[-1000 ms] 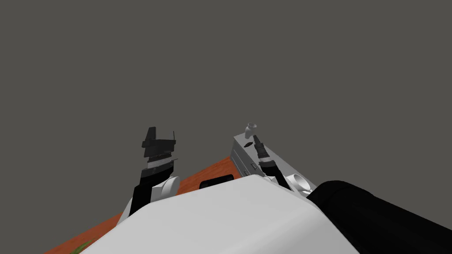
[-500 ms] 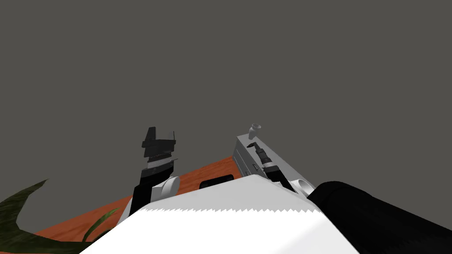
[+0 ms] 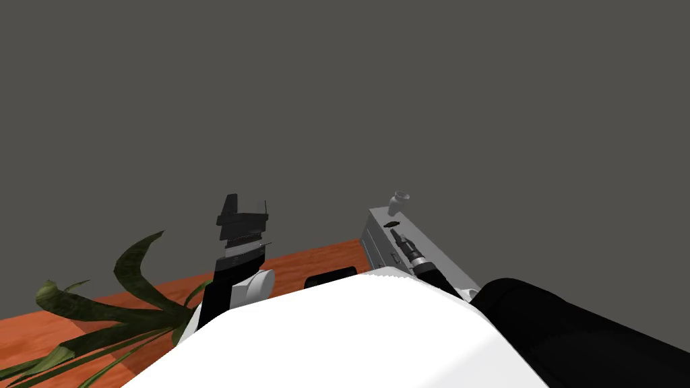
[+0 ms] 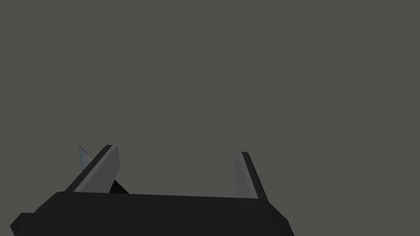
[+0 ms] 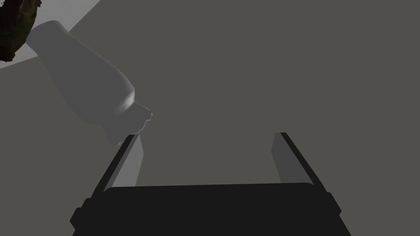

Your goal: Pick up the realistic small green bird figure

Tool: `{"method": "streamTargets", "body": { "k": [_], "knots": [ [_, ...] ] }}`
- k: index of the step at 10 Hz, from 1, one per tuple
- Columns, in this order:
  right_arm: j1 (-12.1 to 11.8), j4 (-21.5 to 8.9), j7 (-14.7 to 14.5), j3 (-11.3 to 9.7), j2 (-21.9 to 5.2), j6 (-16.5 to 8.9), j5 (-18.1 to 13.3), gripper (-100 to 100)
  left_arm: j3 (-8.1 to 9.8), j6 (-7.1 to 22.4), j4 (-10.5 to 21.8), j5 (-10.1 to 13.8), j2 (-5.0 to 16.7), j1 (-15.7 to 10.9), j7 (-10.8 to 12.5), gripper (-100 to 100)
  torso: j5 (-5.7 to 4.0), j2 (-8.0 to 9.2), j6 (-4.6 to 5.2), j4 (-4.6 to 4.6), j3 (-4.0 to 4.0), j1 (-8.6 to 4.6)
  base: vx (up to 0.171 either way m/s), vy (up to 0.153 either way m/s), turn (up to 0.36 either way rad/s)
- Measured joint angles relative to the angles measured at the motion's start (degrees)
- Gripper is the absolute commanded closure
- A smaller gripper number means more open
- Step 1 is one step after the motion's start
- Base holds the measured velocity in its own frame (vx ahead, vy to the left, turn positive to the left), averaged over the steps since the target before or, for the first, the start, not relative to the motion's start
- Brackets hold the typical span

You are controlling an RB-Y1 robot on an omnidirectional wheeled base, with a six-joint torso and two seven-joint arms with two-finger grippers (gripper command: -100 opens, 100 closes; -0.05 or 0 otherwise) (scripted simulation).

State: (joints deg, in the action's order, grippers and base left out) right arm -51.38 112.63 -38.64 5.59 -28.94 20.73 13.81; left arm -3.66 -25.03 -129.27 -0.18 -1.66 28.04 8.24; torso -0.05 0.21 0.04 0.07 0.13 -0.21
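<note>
**Student:** What do the labels in the head view mark?

**Instructor:** (a) Right gripper point(image 3: 395, 234), reaching over the top of a grey cabinet point(image 3: 374, 246) with drawer fronts. (b) Bird figure point(image 3: 393, 222), a small dark shape on the cabinet top, just beyond the finger tips at about 12 o'clock of them. (c) Grey vase point(image 3: 399, 200), upright on the same top, near the bird at its 1 o'clock. (d) Left gripper point(image 3: 248, 203), raised before the grey wall point(image 3: 337, 101), well apart at 9 o'clock of the cabinet. (e) Plant point(image 3: 128, 269) with long green leaves, at 8 o'clock of the left gripper, above an orange-brown surface point(image 3: 310, 259).

**Student:** And how do the claws stand, and the bird seen from close by?

**Instructor:** Right wrist view: right gripper point(image 5: 208, 136) released, its two blades spread wide with nothing between them. The vase point(image 5: 82, 86) lies outside the gap, its mouth just beside one finger tip; whether they touch cannot be told. The bird figure point(image 5: 14, 28), mottled olive and brown and cut by the frame edge, sits beside the vase's base on the pale cabinet top. Left wrist view: left gripper point(image 4: 177, 150) released likewise, blades apart, facing the plain grey wall.
</note>
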Motion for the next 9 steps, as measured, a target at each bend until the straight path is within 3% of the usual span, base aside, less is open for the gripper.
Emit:
{"method": "streamTargets", "body": {
  "k": [2, 3, 6, 9],
  "knots": [
    [0.0, -3.6, -1.9, -0.2, -1.4, 0.0, 0.1, -100, -0.01, 0.0, 0.0, 0.0, 0.0, 0.0, 0.0, 0, 0.01, -0.14, -0.07, -0.04, -0.08, 0.01, -0.053, -0.004, 0.366],
    [-1.1, -6.6, -3.2, 0.2, -3.8, 0.2, 0.4, -100, -0.01, 0.0, 0.0, 0.0, 0.0, 0.0, 0.0, 0, 0.01, -0.04, -0.04, -0.02, -0.03, -0.02, -0.061, -0.013, 0.165],
    [-2.7, -9.8, -6.9, 0.5, -6.8, -2.5, 0.5, -100, 0.0, 0.0, 0.0, 0.0, 0.0, 0.0, 0.0, 0, 0.01, -0.1, 0.0, -0.02, -0.06, 0.02, -0.05, 0.0, 0.25],
    [-3.7, -15.2, -10.6, 0.1, -10.4, -3.8, 0.0, -100, 0.0, 0.0, 0.0, 0.0, 0.0, 0.0, 0.0, 0, -0.01, -0.15, -0.04, -0.03, -0.09, -0.06, -0.043, -0.014, 0.295]
  ]
}}
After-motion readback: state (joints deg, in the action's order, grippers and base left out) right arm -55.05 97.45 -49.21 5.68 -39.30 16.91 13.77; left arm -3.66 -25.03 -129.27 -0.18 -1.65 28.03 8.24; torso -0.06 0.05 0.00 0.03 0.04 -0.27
